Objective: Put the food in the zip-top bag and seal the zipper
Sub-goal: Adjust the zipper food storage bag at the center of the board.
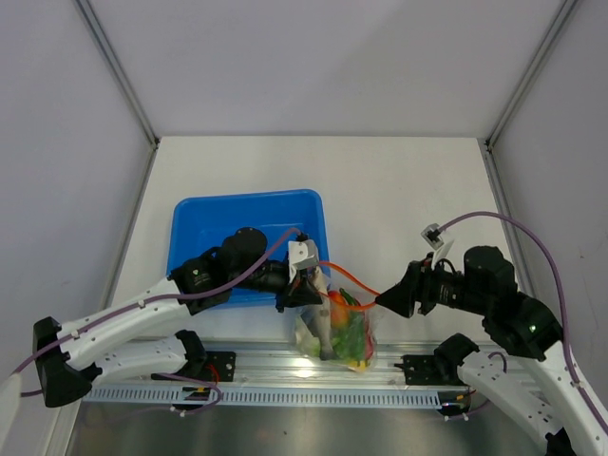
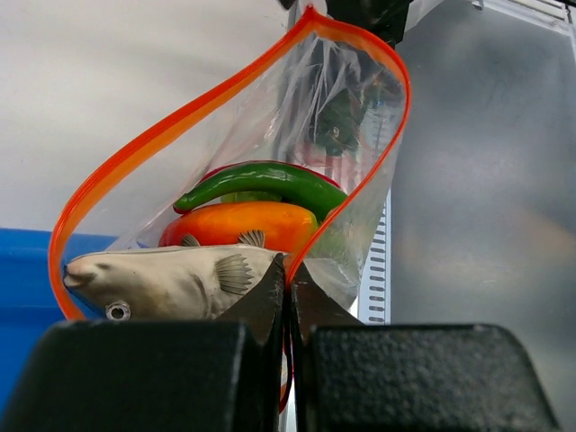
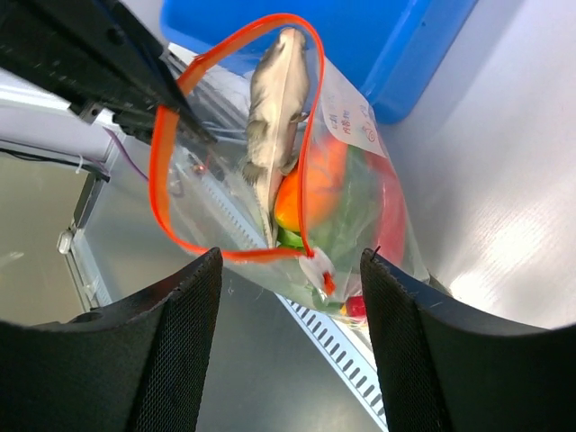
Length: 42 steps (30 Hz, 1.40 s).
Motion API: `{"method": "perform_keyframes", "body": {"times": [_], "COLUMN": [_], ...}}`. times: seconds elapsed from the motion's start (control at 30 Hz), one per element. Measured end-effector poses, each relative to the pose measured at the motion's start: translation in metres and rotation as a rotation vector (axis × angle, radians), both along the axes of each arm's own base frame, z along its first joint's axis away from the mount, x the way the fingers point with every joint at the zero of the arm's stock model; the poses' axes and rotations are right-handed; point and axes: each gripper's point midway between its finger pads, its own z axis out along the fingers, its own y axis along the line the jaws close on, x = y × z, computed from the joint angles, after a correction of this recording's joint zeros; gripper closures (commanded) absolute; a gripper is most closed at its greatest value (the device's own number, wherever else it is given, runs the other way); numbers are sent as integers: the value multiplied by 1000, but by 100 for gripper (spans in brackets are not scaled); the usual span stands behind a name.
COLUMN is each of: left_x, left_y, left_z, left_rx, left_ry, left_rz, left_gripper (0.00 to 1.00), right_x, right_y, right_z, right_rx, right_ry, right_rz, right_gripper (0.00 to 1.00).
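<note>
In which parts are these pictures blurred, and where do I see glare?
Left wrist: the left fingers are dark and out of focus, the fish sharp. Right wrist: the right fingers are blurred, the bag sharp, with a bright patch on the table. Top view: evenly lit, a small glint on the rail by the bag.

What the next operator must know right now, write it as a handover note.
Left gripper: shut on the zipper at one end of the zip-top bag's mouth.
Right gripper: open, the zipper's other end between its fingers, unclamped.
Food: in the bag, the fish close to the mouth; none seen on the blue tray's visible part.
Done: loading, as far as shows. Left: seal the zipper, which gapes open.
</note>
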Motion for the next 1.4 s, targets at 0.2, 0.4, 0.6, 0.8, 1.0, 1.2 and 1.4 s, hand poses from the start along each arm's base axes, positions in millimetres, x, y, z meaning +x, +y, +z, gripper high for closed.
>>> {"method": "perform_keyframes", "body": {"times": [0.2,0.4,0.6,0.8,1.0,1.2,1.4], "left_x": [1,0,-1,-2,-5,0,9], "left_y": [2,3,4,6,10,23,27], "left_z": [0,0,2,3,2,9,26], "left_rx": [5,0,-7,-8,2,-1,-11], "left_ry": [-1,-2,-6,-7,-5,-48,-101], "left_rz": [9,11,11,7,11,68,112], "left_gripper": [100,99,99,99,99,77,37], "right_x": [-9,-13,-12,-10,-12,-12,-14], "right_y": [-3,0,6,16,14,12,13], "right_z": [-9,-28,-43,-43,-29,-11,-11], "right_rx": [17,6,35,91,119,126,125], "right_ry": [-2,50,55,25,-56,-124,-134], "right_rz": [13,35,52,87,111,120,138], "right_gripper": [37,42,66,100,100,100,100]}}
